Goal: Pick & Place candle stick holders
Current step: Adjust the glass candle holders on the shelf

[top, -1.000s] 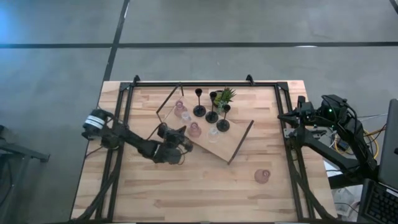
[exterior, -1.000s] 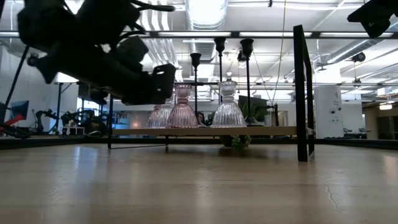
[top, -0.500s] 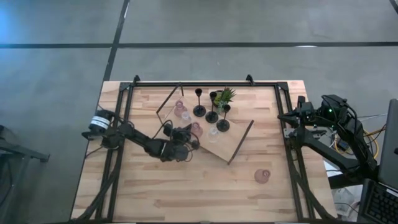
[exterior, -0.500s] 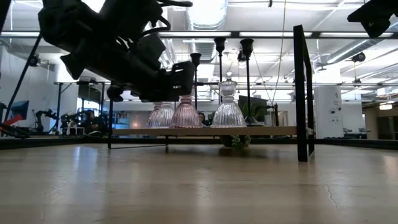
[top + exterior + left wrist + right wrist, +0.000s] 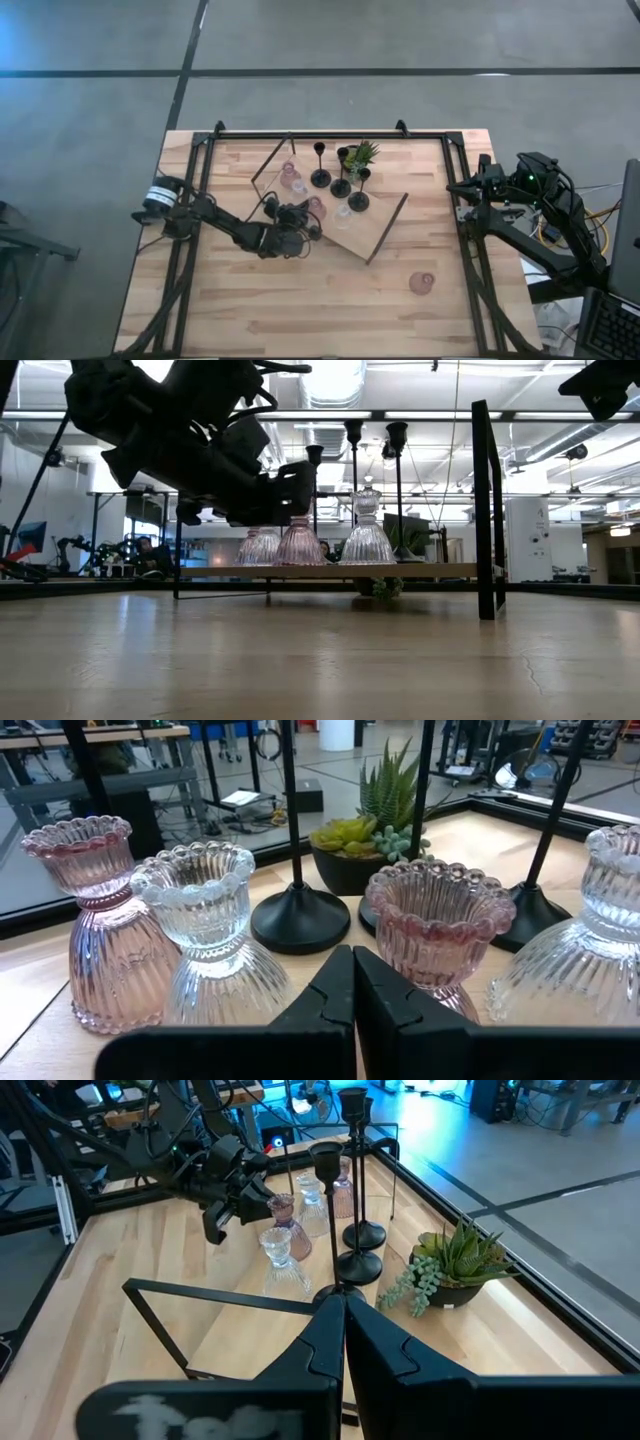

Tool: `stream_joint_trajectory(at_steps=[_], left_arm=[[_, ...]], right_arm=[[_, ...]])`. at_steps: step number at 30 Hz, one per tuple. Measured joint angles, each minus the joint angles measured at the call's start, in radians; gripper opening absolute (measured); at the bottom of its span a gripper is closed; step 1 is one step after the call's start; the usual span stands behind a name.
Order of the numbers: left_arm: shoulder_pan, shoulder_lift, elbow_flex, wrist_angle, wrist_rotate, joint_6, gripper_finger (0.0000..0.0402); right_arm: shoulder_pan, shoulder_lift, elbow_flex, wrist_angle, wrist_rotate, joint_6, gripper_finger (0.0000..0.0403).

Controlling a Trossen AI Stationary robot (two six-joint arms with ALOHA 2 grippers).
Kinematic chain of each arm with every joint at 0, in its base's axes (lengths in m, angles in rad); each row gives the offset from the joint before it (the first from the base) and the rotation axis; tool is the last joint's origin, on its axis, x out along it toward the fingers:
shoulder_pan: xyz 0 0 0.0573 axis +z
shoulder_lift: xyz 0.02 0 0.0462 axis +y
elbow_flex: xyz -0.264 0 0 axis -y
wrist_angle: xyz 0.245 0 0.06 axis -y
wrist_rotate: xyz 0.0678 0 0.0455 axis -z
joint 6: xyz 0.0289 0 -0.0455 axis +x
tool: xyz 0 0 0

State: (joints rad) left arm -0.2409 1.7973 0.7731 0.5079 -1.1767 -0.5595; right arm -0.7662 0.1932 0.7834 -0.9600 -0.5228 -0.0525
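Note:
Three black candle stick holders [image 5: 341,186] stand upright on a wooden board [image 5: 377,222], beside a small plant [image 5: 362,153]. Several pink and clear glass cups stand on the board's left part. My left gripper [image 5: 308,222] is shut and reaches in low from the table's left. Its tips [image 5: 352,960] stand between a clear cup [image 5: 205,920] and a pink cup [image 5: 440,925]. One more pink cup [image 5: 421,283] sits on the bare table at the near right. My right gripper [image 5: 343,1308] is shut and held high off the table's right edge. My left gripper's shut fingers come in nearly level from the table's left, close beside the pink cup's upper part. I cannot tell whether they touch it. The cup stands upright on the board.
The board has dark metal handles [image 5: 487,510] that rise at its ends. A black frame rail [image 5: 330,134] runs round the table. Bare wooden tabletop [image 5: 300,310] lies toward the near edge.
My left gripper has moved toward the table's right, in over the board's edge and up to the pink cup. It has stayed shut and has kept still for the last half second. That pink cup has shifted a little to the right; the other cups and the holders stand as before.

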Motion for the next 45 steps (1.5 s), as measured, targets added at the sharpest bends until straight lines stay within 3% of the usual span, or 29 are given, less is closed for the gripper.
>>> stream_joint_trajectory(at_steps=[21, 27, 34, 45], left_arm=[[0.002, -0.001, 0.0, 0.0, 0.041, 0.01, 0.0], [-0.007, -0.005, -0.001, 0.0, -0.071, 0.01, 0.0], [-0.04, -0.03, -0.003, -0.042, -0.132, 0.007, 0.0], [-0.055, -0.051, -0.049, -0.212, -0.172, -0.222, 0.0]], right_arm=[[0.0, 0.0, 0.0, 0.0, 0.0, 0.0, 0.0008], [0.0, 0.0, 0.0, 0.0, 0.0, 0.0, 0.0008], [0.0, 0.0, 0.0, 0.0, 0.0, 0.0, 0.0008], [0.0, 0.0, 0.0, 0.0, 0.0, 0.0, 0.0008]])
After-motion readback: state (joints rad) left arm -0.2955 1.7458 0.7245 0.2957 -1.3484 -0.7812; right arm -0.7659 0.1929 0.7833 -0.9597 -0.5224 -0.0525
